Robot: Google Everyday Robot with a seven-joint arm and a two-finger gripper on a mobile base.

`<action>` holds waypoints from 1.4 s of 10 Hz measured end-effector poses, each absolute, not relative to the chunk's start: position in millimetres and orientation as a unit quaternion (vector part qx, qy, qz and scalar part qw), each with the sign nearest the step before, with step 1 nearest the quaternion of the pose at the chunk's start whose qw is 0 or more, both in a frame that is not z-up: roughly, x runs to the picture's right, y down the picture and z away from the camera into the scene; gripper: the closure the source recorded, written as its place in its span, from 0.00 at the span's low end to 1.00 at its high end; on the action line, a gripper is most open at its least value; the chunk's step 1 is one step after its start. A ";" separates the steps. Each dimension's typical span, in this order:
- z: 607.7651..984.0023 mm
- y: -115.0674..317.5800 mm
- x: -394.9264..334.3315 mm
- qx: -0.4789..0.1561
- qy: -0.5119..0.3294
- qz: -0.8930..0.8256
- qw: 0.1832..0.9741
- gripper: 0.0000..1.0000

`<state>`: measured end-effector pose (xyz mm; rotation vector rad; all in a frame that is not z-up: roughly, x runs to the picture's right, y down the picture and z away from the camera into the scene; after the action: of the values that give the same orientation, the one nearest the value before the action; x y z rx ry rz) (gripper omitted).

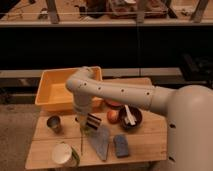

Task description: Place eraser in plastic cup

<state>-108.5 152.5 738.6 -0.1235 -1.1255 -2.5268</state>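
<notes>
The eraser (pixel 93 120), a small block with dark and pale stripes, sits at the end of my arm, tilted. My gripper (pixel 87 121) hangs from the white arm over the middle of the wooden table and is shut on the eraser. The plastic cup (pixel 85 130), translucent light green, stands right below and is largely hidden by the gripper. The eraser is at the cup's rim; I cannot tell whether it reaches inside.
A yellow bin (pixel 55 92) stands at the back left. A dark metal cup (pixel 54 123) and a white-topped round container (pixel 64 154) are at the left front. A grey wedge-shaped thing (pixel 100 142), a blue-grey sponge (pixel 120 145) and a dark bowl (pixel 128 117) with food lie to the right.
</notes>
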 end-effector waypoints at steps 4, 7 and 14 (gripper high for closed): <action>744.7 159.9 -109.8 -0.051 -0.403 -0.895 0.183 0.74; 742.9 159.7 -112.5 -0.057 -0.398 -0.898 0.180 0.42; 739.3 158.2 -117.2 -0.054 -0.398 -0.898 0.181 0.20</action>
<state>-117.2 158.2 739.3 -0.1532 -1.1237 -2.5359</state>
